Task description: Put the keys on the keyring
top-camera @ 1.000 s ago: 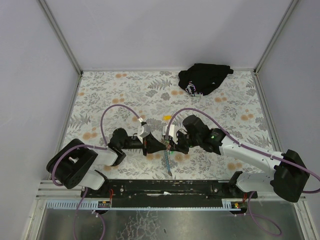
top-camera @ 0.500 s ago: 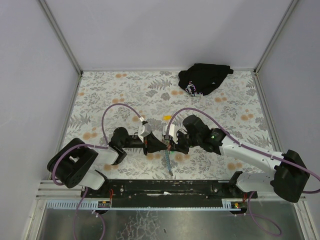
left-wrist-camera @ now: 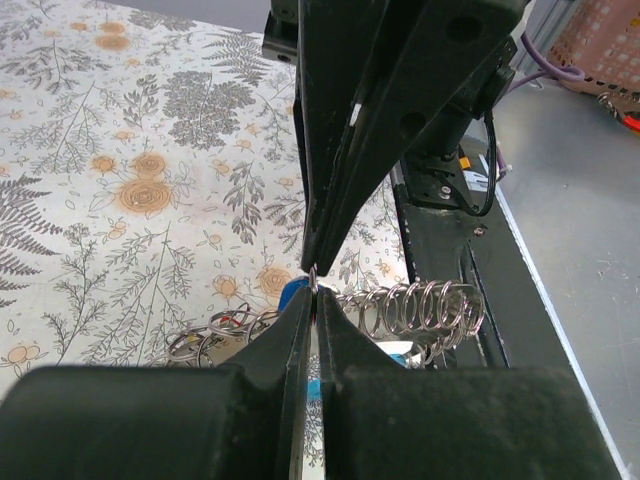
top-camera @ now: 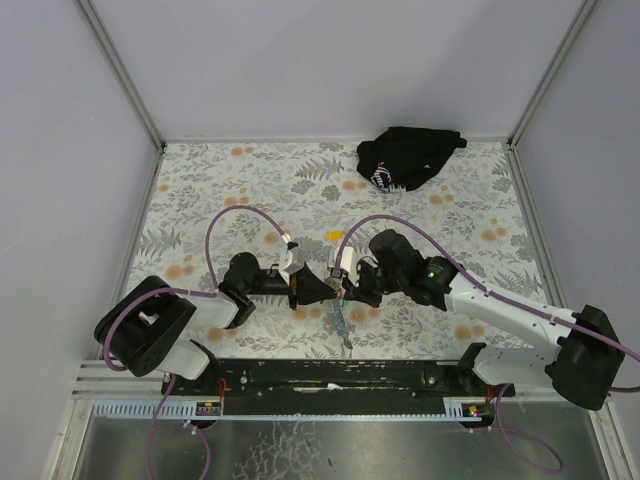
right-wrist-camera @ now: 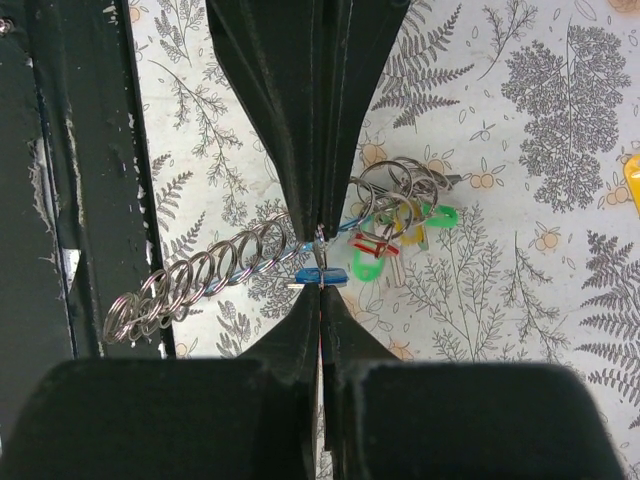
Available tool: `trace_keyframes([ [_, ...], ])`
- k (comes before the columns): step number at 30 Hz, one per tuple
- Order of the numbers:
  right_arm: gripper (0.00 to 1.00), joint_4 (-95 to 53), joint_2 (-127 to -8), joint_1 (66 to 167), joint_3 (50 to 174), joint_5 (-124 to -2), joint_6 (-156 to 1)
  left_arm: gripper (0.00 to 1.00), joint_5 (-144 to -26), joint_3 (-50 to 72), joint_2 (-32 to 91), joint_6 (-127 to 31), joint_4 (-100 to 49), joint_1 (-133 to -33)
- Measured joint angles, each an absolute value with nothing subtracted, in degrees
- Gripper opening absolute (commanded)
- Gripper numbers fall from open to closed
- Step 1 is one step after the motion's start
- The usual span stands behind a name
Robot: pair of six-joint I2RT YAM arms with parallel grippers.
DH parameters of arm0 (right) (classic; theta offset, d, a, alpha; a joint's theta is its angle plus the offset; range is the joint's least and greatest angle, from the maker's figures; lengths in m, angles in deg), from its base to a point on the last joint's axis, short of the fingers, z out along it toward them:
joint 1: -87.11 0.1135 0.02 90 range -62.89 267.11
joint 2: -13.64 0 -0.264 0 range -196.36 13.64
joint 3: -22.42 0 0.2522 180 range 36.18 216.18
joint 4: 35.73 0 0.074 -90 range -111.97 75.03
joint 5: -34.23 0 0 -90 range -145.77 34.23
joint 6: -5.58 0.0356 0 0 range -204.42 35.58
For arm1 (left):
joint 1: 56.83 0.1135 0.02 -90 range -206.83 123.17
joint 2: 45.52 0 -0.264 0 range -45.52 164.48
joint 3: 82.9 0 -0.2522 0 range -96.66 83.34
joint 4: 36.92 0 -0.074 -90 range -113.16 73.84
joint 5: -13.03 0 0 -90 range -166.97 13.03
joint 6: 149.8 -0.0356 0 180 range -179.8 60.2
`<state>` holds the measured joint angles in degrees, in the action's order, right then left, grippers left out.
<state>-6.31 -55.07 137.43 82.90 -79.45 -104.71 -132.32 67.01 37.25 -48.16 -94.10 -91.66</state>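
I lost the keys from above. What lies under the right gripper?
Under the right gripper: a blue tag, a chain of metal rings, rings with green and red tags. A thin piece of metal shows at its fingertips.

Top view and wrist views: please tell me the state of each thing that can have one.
left gripper, shut
right gripper, shut, tips meeting the left gripper's
keys, blue tag at the meeting tips, grip unclear
keyring, beside the tips, green and red tags attached
black cloth bundle, crumpled, untouched, far edge
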Motion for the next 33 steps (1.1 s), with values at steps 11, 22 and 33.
trace_keyframes([
  [11, 0.0, -3.9, -53.7, 137.4, 83.9, -79.2, -104.4, 0.0, -132.5, 66.3, 37.0, -49.7, -90.3, -92.2],
  [22, 0.0, -3.4, -55.5, 137.4, 84.9, -79.4, -104.4, 0.0, -132.5, 66.3, 36.8, -49.6, -89.9, -92.5],
  [33, 0.0, -4.1, -55.8, 137.4, 85.0, -82.0, -105.3, 0.0, -132.1, 66.3, 36.8, -49.2, -90.6, -93.2],
])
